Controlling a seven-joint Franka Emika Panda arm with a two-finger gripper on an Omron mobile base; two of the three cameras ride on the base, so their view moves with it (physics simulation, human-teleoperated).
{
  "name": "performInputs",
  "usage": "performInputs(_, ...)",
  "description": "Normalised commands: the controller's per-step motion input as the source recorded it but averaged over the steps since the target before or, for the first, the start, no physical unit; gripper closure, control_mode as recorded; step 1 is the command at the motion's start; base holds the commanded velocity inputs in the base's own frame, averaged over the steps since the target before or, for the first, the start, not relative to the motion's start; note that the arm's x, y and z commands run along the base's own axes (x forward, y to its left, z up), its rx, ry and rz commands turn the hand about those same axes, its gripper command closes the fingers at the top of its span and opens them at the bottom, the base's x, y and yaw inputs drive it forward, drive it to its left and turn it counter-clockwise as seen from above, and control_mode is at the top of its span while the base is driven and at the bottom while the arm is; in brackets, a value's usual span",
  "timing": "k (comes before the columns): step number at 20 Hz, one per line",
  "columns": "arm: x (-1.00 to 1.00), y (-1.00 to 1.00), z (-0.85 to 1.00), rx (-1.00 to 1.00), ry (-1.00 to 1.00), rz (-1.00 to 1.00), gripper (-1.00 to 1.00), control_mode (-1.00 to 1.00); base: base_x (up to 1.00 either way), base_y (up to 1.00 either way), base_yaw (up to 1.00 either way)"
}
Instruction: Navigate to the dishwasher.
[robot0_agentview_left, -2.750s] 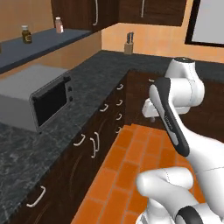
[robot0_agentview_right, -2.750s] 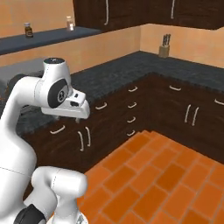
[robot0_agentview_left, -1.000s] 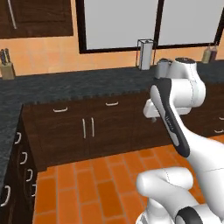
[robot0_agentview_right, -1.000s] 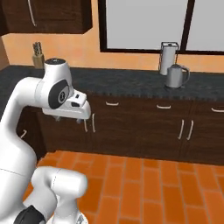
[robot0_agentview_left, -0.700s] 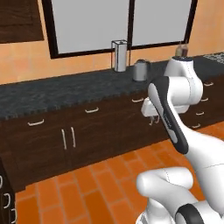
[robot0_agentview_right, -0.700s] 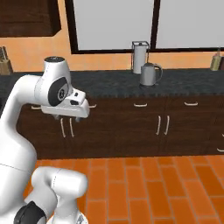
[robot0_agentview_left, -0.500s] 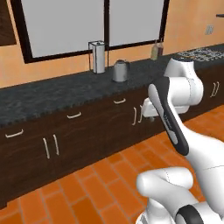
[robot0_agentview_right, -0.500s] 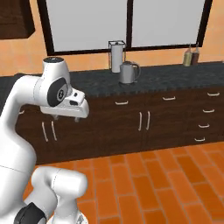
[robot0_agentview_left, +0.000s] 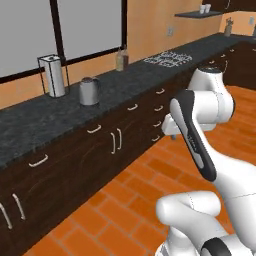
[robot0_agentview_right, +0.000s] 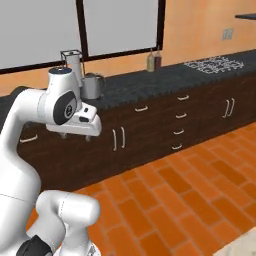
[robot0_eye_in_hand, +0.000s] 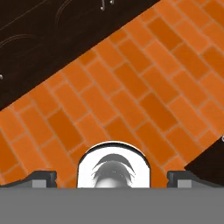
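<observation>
End effector (robot0_eye_in_hand: 112, 176) points down at the brick floor (robot0_eye_in_hand: 131, 96), fingers spread wide, arm folded.

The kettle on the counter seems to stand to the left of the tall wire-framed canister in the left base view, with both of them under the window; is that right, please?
Not quite: in the left base view the kettle stands to the right of the canister, not the left. The rest holds: both sit on the counter under the window.
</observation>
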Motion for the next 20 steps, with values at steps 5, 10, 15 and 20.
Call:
performInputs(5,0.00,0.00,0.00,0.00,0.00,0.00,-1.00,1.00,0.86,0.13,-0.53)
performInputs(10,0.00,0.00,0.00,0.00,0.00,0.00,-1.00,1.00,0.80,0.01,-0.54)
performInputs(15,0.00,0.00,0.00,0.00,0.00,0.00,-1.00,1.00,0.81,0.09,-0.55)
performInputs(20,0.00,0.00,0.00,0.00,0.00,0.00,-1.00,1.00,0.91,0.43,-0.50)
